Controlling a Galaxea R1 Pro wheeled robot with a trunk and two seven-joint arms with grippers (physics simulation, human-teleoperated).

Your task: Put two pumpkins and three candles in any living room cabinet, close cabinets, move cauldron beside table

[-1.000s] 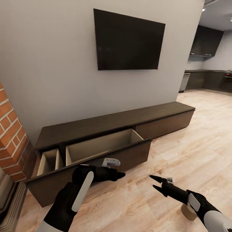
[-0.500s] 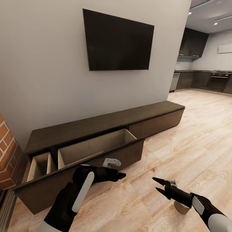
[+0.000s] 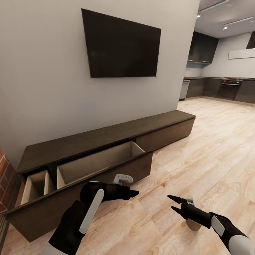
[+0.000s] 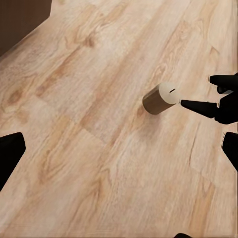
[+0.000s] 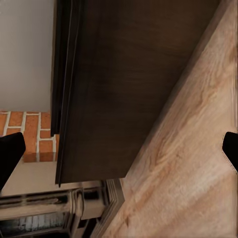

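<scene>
1. The right end effector [image 3: 173,203] hovered above the wooden floor [image 3: 212,148], fingers parted, holding nothing.
2. The left end effector [image 3: 131,193] also held nothing; whether it was open I cannot tell.
3. A candle [image 4: 159,98] stood on the floor beneath the right end effector.
4. The cabinet [image 3: 106,141] had one drawer [image 3: 99,163] pulled out.

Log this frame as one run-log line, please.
cabinet: drawer pulled out, looks empty | candle: upright on floor | left gripper: empty | right gripper: open, empty, above candle
</scene>
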